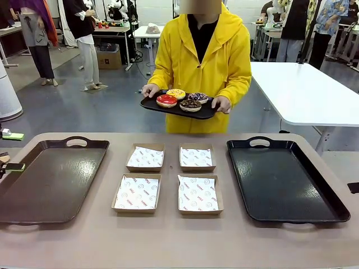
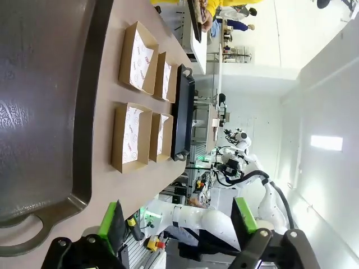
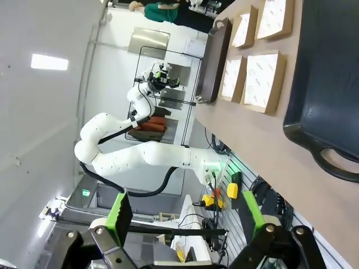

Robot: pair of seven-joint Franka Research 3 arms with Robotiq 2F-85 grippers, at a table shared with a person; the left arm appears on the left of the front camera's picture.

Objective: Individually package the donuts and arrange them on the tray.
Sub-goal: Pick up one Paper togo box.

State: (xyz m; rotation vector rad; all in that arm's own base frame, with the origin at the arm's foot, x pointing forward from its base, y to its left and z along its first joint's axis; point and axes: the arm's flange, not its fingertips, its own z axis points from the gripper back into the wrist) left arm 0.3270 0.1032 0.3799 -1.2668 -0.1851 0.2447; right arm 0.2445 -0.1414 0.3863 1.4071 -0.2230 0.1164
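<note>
Now 4 ring donuts (image 1: 189,104): yellow, red, 2 choc w/ sprinkles; left hand (image 2: 178,218), right hand (image 3: 186,216) spread.

A red-glazed donut (image 1: 166,100), a yellow-glazed donut (image 1: 176,93) and two sprinkled chocolate donuts (image 1: 190,104) lie flat, clustered together. All rest on a small black tray (image 1: 150,105) that the person holds.

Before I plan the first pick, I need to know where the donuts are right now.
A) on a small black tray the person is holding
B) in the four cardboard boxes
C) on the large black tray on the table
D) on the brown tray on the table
A: the donuts sit on the small black tray that the person holds at the table's far side; the boxes hold only paper.
</note>
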